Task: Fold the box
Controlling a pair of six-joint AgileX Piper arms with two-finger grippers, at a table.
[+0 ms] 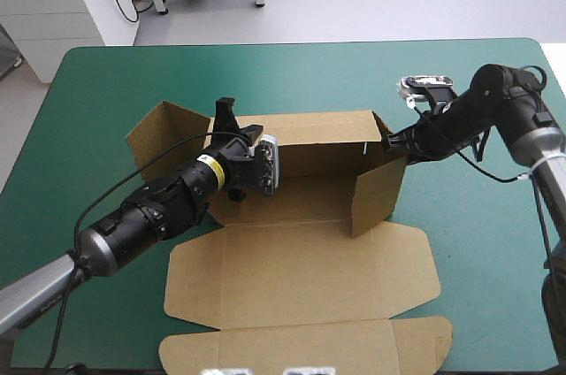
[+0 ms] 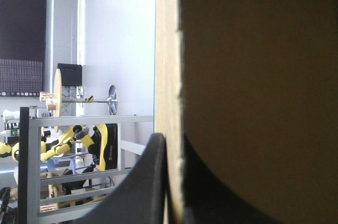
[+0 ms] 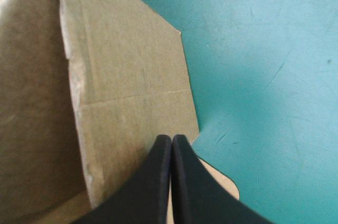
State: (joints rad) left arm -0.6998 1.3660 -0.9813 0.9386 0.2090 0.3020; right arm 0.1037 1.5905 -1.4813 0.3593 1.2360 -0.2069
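Note:
The brown box (image 1: pixel 301 278) lies mid-table with its lid flat toward the front edge. Its back wall and right side wall (image 1: pixel 378 194) stand raised, and a left flap (image 1: pixel 164 136) splays outward. My left gripper (image 1: pixel 237 127) is at the box's back left corner. In the left wrist view it (image 2: pixel 171 139) is shut on an upright board edge (image 2: pixel 168 76), one finger on each side. My right gripper (image 1: pixel 387 139) touches the back right corner of the box. In the right wrist view its fingers meet in a point (image 3: pixel 172 138) over the board (image 3: pixel 132 76).
Bare teal-green cover (image 1: pixel 478 242) lies to the right of the box and along the far edge (image 1: pixel 265 70). The lid's front flap (image 1: pixel 301 344) reaches close to the table's front edge.

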